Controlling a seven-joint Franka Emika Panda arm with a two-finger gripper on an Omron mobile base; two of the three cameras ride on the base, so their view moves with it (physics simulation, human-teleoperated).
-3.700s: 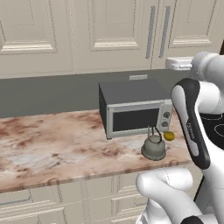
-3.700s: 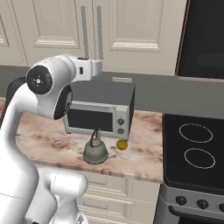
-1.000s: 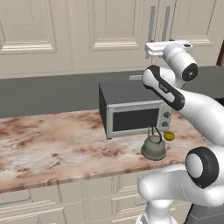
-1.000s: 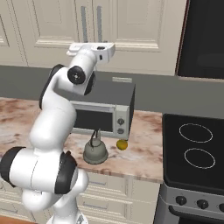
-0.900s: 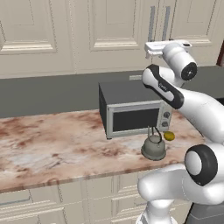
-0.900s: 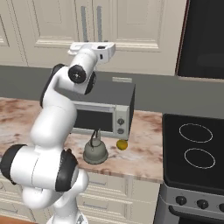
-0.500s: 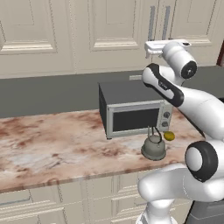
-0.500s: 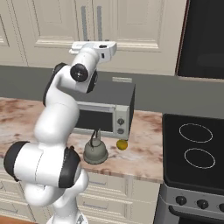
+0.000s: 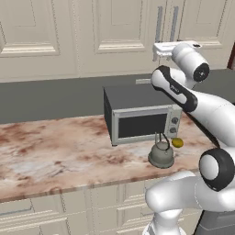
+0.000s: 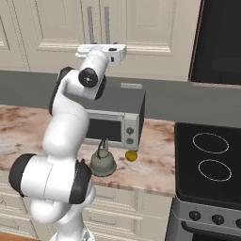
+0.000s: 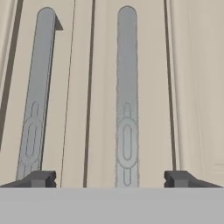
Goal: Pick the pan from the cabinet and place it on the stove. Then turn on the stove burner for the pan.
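Gripper [image 11: 109, 177]: jaws wide apart, nothing held, raised at the cabinet [image 9: 114, 36] doors, right bar handle [image 11: 127, 100] between its fingertips
Cabinet: doors closed
Stove [image 10: 212, 160]: bare, right of the surface [image 10: 155, 164]
Kettle [image 10: 102, 162]: before the microwave [image 10: 120, 120]

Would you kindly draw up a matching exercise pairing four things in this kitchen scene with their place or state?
Things:
1. kettle
2. stove
3. cabinet doors
4. tool

Place or state:
A. closed
B. open, facing two silver bar handles
C. on the counter in front of the microwave
D. bare, white rings showing

Pairs: 1-C, 2-D, 3-A, 4-B
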